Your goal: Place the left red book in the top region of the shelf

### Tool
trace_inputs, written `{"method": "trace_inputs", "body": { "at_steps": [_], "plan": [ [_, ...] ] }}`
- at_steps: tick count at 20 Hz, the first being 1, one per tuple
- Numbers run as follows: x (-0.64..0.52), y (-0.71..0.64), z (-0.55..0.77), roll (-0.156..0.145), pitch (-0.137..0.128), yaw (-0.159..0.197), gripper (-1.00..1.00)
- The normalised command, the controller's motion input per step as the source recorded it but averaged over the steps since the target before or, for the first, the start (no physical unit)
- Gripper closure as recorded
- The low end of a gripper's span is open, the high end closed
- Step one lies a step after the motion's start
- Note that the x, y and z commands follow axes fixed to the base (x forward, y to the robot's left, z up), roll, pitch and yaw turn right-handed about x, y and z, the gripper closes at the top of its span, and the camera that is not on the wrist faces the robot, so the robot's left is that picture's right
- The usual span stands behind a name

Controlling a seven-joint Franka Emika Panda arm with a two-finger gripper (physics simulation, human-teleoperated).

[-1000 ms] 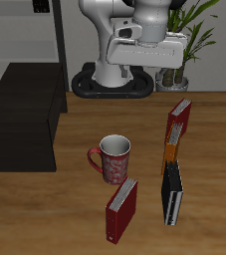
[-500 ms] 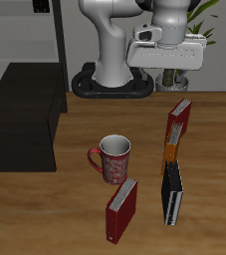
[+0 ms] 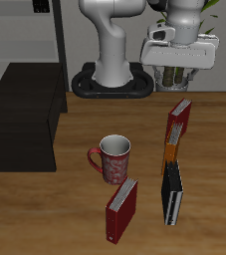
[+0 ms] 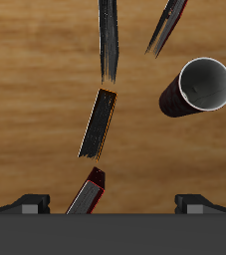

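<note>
The left red book stands upright toward the back of the table, in a row with a thin orange book and a black book. It also shows in the wrist view. The other red book stands near the front edge. The shelf is a low dark cabinet at the far side of the table from the left red book; its flat top is bare. My gripper hangs high above and behind the left red book, open and empty, with its fingers wide apart.
A red patterned mug stands mid-table between the books and the shelf, and shows in the wrist view. A tall grey-framed rack stands behind the shelf. A potted plant is behind my gripper.
My gripper has swung sideways, away from the shelf side, and risen a little, ending up above and behind the left red book. Nothing on the table has moved.
</note>
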Motion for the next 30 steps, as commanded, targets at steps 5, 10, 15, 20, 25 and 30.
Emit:
{"method": "trace_inputs", "body": {
  "at_steps": [5, 10, 15, 20, 25, 30],
  "plan": [
    [-0.26, 0.26, -0.06, 0.024, -0.032, -0.004, -1.00],
    [-0.24, 0.36, -0.07, 0.059, -0.037, -0.002, -1.00],
    [-0.11, 0.17, -0.08, -0.012, -0.028, -0.016, -1.00],
    [-0.08, 0.07, -0.04, 0.013, -0.032, -0.017, -1.00],
    [-0.07, -0.04, -0.13, -0.022, -0.021, -0.035, -1.00],
    [-0.06, 0.02, -0.19, 0.006, 0.002, -0.037, -1.00]
  ]
}}
